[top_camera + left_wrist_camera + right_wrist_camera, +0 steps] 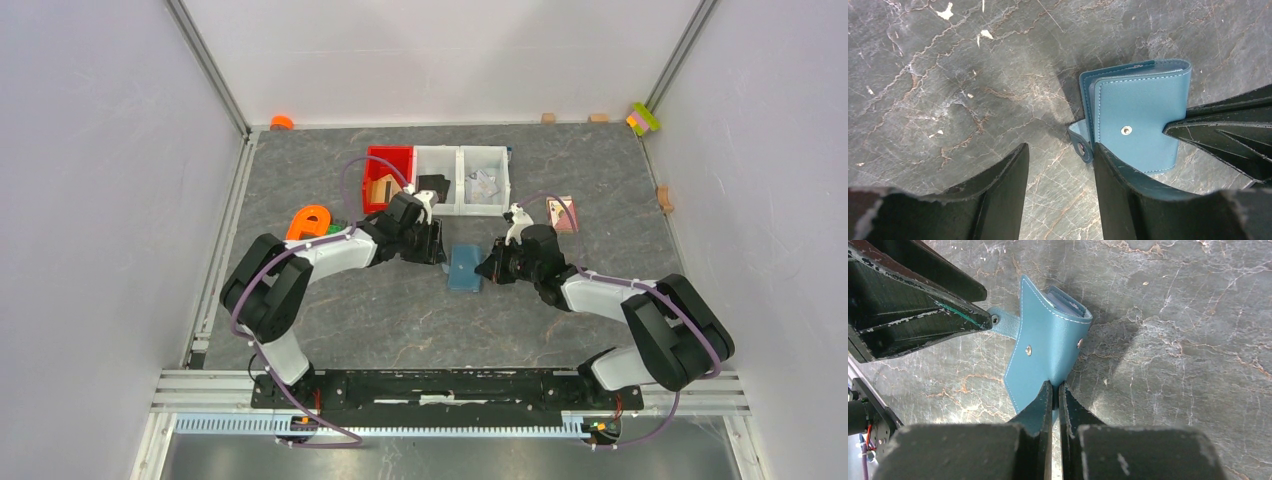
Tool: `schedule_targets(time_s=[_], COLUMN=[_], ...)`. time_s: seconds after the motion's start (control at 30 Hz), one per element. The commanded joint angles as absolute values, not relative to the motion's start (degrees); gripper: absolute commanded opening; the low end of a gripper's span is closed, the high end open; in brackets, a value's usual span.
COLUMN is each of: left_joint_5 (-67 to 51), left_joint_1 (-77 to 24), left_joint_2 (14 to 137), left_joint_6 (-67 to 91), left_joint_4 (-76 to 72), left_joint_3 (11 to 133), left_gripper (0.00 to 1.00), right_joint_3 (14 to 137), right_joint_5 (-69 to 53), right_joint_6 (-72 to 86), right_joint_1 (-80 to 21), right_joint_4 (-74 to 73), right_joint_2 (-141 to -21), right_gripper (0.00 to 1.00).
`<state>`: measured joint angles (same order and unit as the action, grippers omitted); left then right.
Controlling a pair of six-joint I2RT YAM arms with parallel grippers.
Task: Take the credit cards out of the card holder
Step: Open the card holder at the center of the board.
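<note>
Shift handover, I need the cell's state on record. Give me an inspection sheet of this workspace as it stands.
Surface: grey marbled mat, scuffed, with white flecks.
Job's things: card holder lying mid-mat, its snap tab undone; no credit cards identifiable.
Clutter: red bin, white bins, orange piece, coloured blocks at the far edge.
Grippers: left gripper open beside the tab; right gripper shut on the card holder's edge.
Cables: purple cables along both arms.
Surroundings: white walls.
</note>
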<state>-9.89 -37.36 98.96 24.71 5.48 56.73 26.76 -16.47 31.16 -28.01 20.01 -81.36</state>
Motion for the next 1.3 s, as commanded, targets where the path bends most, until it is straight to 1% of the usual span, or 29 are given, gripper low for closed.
schedule_targets(time_s=[0.0, 0.33, 0.37, 0.47, 0.5, 0.53, 0.57, 0.6, 0.7, 0.83, 0.97, 1.0, 1.1, 1.27], left_joint_5=[-11.5, -10.8, -10.9, -11.4, -11.4, -11.4, -11.4, -11.7, -14.3, -17.7, -20.1, -20.4, -21.1, -22.3], left_joint_1=[-37.5, -38.7, -38.7, -38.7, -38.7, -38.7, -38.7, -38.7, -38.7, -38.7, -38.7, -38.7, -38.8, -38.8], left_joint_2=[99.2, 104.2, 104.5, 105.2, 105.2, 105.3, 105.1, 104.8, 102.5, 98.4, 94.9, 94.1, 92.2, 90.9], left_joint_6=[25.9, 24.5, 24.4, 24.2, 24.1, 24.0, 23.9, 23.8, 23.6, 24.9, 26.3, 26.6, 27.2, 27.7], left_joint_4=[4.7, 7.3, 7.4, 7.5, 7.5, 7.5, 7.4, 7.4, 4.5, 1.9, 0.2, 0.3, -1.8, -3.0], left_joint_3=[58.0, 61.3, 61.5, 61.9, 61.9, 62.0, 61.9, 61.9, 60.3, 58.1, 56.4, 56.0, 55.0, 54.3], left_gripper=[0.57, 0.55, 0.54, 0.45, 0.41, 0.34, 0.25, 0.18, 0.03, 0.02, 0.02, 0.02, 0.02, 0.02], right_joint_3=[28.1, 28.3, 28.3, 28.5, 28.5, 28.6, 28.5, 28.5, 28.3, 28.6, 28.8, 28.5, 27.8, 26.9], right_joint_5=[-15.8, -15.9, -15.9, -15.8, -15.8, -15.6, -15.4, -14.9, -13.3, -11.7, -8.4, -7.8, -7.3, -11.3], right_joint_6=[29.6, 29.5, 29.5, 29.3, 29.3, 29.3, 29.4, 29.3, 28.9, 27.5, 25.8, 25.5, 24.8, 24.3], right_joint_1=[-28.1, -28.1, -28.1, -28.1, -28.1, -28.1, -28.1, -28.1, -28.0, -28.2, -29.2, -29.4, -29.8, -30.4], right_joint_4=[19.6, 19.6, 19.6, 19.3, 19.3, 19.2, 19.1, 18.8, 18.0, 16.3, 14.5, 14.6, 15.2, 18.6], right_joint_2=[-81.2, -81.8, -81.8, -82.2, -82.3, -82.4, -82.3, -82.1, -81.2, -79.7, -76.8, -75.6, -73.5, -72.8], right_gripper=[0.06, 0.10, 0.11, 0.13, 0.16, 0.21, 0.25, 0.31, 0.50, 0.61, 0.83, 0.91, 0.92, 0.91])
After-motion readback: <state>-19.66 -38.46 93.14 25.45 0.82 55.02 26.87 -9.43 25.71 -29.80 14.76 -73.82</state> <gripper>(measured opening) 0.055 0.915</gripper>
